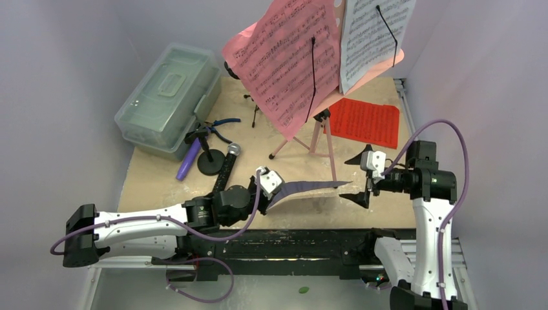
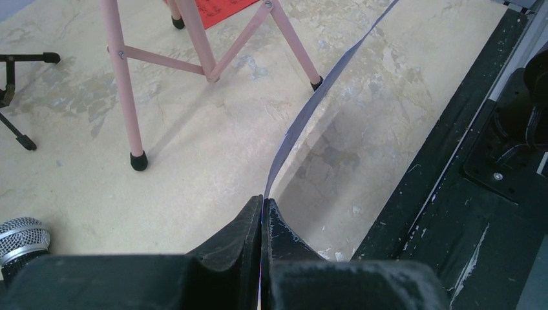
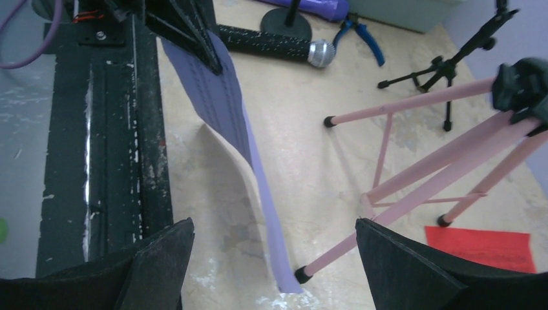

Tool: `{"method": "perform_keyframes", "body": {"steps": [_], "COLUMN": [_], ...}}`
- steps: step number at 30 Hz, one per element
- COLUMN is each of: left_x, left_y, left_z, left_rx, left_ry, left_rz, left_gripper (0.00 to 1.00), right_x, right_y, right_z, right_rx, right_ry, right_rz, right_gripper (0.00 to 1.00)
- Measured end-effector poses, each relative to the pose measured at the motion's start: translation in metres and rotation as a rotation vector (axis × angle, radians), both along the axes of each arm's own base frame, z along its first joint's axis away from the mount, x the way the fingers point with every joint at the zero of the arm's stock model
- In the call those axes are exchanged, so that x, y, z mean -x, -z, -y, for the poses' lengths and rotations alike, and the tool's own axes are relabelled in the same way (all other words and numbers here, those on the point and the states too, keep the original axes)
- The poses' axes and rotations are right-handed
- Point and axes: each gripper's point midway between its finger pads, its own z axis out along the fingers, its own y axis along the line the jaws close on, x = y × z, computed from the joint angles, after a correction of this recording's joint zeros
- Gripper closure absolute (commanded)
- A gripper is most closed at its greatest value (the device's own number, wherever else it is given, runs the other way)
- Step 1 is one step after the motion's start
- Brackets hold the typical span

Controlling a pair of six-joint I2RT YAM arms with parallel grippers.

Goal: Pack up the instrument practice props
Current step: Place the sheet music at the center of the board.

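Observation:
My left gripper (image 1: 271, 199) (image 2: 263, 203) is shut on one edge of a lilac sheet-music page (image 1: 310, 187) (image 2: 310, 110), which arches above the table toward the right. My right gripper (image 1: 360, 177) (image 3: 274, 223) stands open around the page's far end (image 3: 226, 103), not touching it. The pink music rack (image 1: 304, 58) stands on tripod legs (image 2: 126, 84) (image 3: 420, 174) and carries a pink page and a white page (image 1: 375, 39). A red page (image 1: 365, 121) lies flat behind it. A black-silver microphone (image 1: 227, 165) (image 3: 278, 45) and a purple microphone (image 1: 189, 160) lie at the left.
A clear greenish case (image 1: 169, 97) sits shut at the back left, with blue-handled pliers (image 1: 223, 126) beside it. A black mic tripod (image 1: 252, 106) (image 3: 452, 64) stands behind the rack. The black base rail (image 1: 291, 242) runs along the near edge.

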Motion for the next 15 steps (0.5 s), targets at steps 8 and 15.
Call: {"method": "perform_keyframes", "body": {"steps": [8,15], "left_x": [0.004,0.006], "left_y": [0.000,0.000], "left_z": [0.009,0.018], "left_rx": [0.006,0.019], "left_ry": [0.038,0.062], "left_rz": [-0.009,-0.014], "left_gripper": [1.00,1.00], "right_x": [-0.005,-0.012], "right_y": [0.050,0.068], "right_z": [0.001,-0.001], "right_rx": [0.045,0.123], "right_ry": [-0.049,-0.073], "right_rz": [-0.128,-0.116], "right_gripper": [0.15,0.76]}}
